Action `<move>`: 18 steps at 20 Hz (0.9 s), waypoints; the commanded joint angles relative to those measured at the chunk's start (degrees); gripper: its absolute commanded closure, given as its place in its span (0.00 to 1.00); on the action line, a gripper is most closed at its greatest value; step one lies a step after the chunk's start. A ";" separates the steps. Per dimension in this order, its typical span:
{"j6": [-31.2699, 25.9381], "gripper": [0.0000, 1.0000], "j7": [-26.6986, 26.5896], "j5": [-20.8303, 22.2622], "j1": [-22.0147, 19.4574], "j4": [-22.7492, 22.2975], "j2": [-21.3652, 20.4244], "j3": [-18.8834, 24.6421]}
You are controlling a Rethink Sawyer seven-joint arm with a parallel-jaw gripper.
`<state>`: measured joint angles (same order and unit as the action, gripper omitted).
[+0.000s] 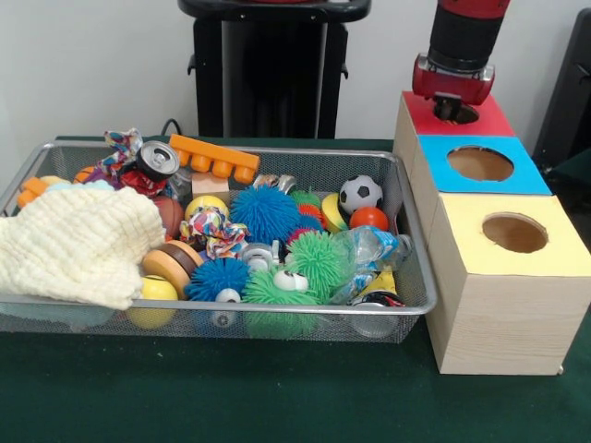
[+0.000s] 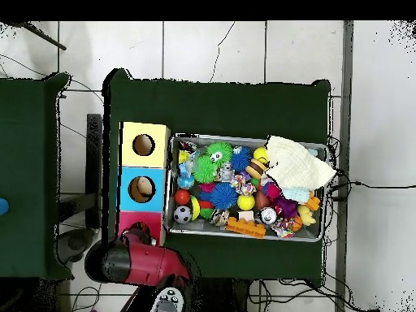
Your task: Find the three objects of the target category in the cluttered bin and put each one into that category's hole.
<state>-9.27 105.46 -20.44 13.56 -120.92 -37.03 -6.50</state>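
Bin (image 1: 420, 277) of jumbled toys, three box holes (red, blue, yellow), jaws (image 1: 452, 103) over red hole (image 1: 459, 114), state unclear.

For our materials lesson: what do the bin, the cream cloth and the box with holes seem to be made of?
Bin: metal wire mesh, silvery and see-through. Cream cloth: soft woven fabric, crinkled and draped. Box with holes: probably wood or wood-look board, pale grain showing, with matte coloured tops.

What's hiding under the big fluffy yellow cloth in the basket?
A yellow ball and an orange toy peek out from the cloth's edges. Anything deeper underneath is covered.
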 commanded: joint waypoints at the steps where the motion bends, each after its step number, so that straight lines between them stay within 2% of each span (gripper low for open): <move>1: 2.08 1.00 11.29 -0.52 -1.49 0.64 1.35 3.28; 5: -9.70 1.00 10.84 -0.68 -0.24 0.64 -7.00 0.50; 7: -14.94 1.00 11.17 -0.24 0.17 1.88 -9.56 -0.68; 18: -27.17 1.00 11.02 1.11 0.19 6.21 -14.18 -2.98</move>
<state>-28.71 105.46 -20.34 14.66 -119.74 -48.05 -9.23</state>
